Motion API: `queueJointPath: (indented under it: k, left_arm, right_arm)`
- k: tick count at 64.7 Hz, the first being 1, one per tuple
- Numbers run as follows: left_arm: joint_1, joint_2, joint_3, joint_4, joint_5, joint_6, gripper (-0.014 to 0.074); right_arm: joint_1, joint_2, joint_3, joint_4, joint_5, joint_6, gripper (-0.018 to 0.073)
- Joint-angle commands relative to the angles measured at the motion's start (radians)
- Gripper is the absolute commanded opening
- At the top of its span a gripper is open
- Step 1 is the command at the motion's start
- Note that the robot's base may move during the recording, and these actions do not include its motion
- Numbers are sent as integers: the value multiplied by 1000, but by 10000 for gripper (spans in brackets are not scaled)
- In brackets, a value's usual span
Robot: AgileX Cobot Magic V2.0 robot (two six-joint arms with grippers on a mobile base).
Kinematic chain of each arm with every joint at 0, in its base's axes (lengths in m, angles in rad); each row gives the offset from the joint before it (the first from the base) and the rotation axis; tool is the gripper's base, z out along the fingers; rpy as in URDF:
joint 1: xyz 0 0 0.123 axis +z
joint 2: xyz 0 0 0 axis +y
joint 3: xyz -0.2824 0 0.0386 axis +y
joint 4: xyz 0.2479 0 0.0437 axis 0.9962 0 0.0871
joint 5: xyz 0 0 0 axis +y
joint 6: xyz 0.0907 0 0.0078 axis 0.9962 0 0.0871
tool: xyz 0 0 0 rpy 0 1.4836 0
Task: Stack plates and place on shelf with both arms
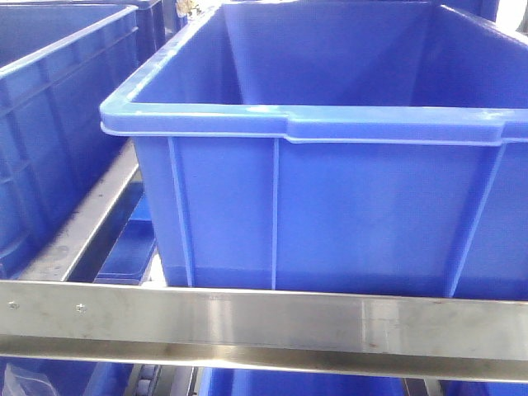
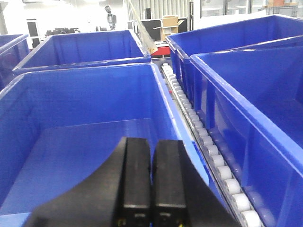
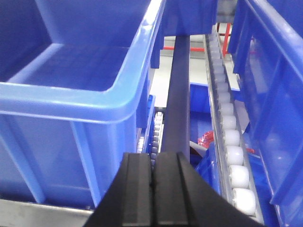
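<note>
plates not visible in any view, so which way they lie from the jaws, their axis, and which arm is nearer cannot be told. shelf (image 1: 264,322) shows as a steel front rail across the bottom of the front view, a blue crate (image 1: 330,165) sitting on it. left gripper (image 2: 151,184) at bottom centre of its view, fingers pressed together, holding nothing, over a crate (image 2: 80,123). right gripper (image 3: 154,194) likewise closed and empty at bottom centre, pointing along a roller track (image 3: 232,137) between crates.
</note>
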Motion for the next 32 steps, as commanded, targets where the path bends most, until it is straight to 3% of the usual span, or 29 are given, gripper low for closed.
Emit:
queueJointPath:
  k: [1,32]
  left_arm:
    - [0,10,-30,-2,-80,-4,82]
    - [0,10,-30,-2,-80,-4,82]
  right_arm:
    - [-5,-20,0,-16,-113,7,49]
    - [-5,-19,-1,-16,-105,7,49]
